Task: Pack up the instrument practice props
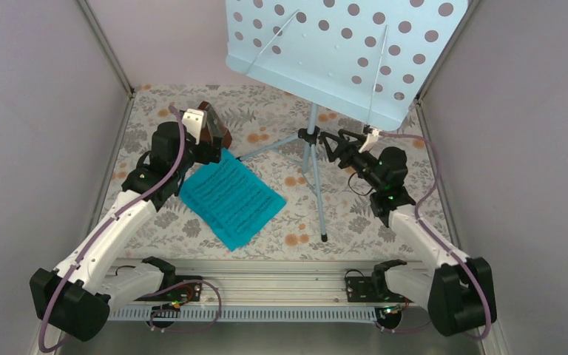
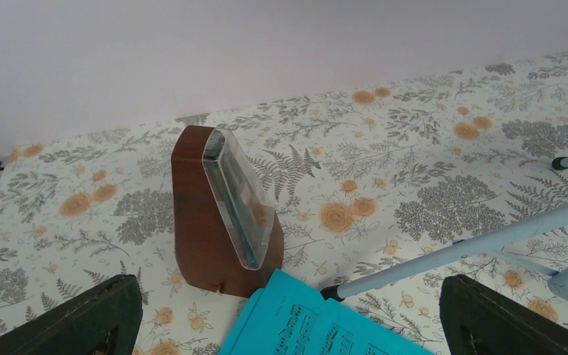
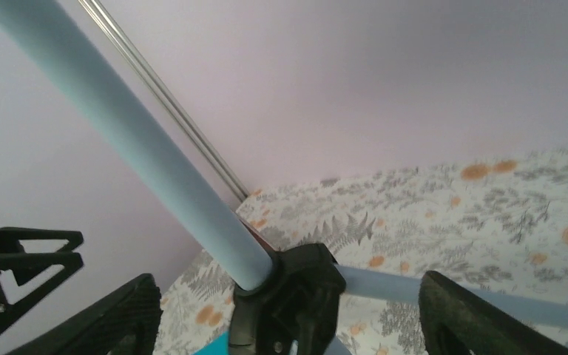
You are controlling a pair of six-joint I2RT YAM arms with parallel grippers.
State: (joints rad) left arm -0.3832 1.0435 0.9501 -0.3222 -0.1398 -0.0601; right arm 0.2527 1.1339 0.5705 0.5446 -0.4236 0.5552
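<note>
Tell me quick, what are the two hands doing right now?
Left hand: open, empty, metronome just ahead.
Right hand: open, just short of the music stand's pole, not gripping.

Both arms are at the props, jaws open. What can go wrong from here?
1. The right jaws are just short of the black hub of the music stand, not gripping; it looks top-heavy, so a sideways nudge may tip it.
2. The left jaws face the metronome with the music sheet and a tripod leg right at its base; a low grasp may snag either.
</note>
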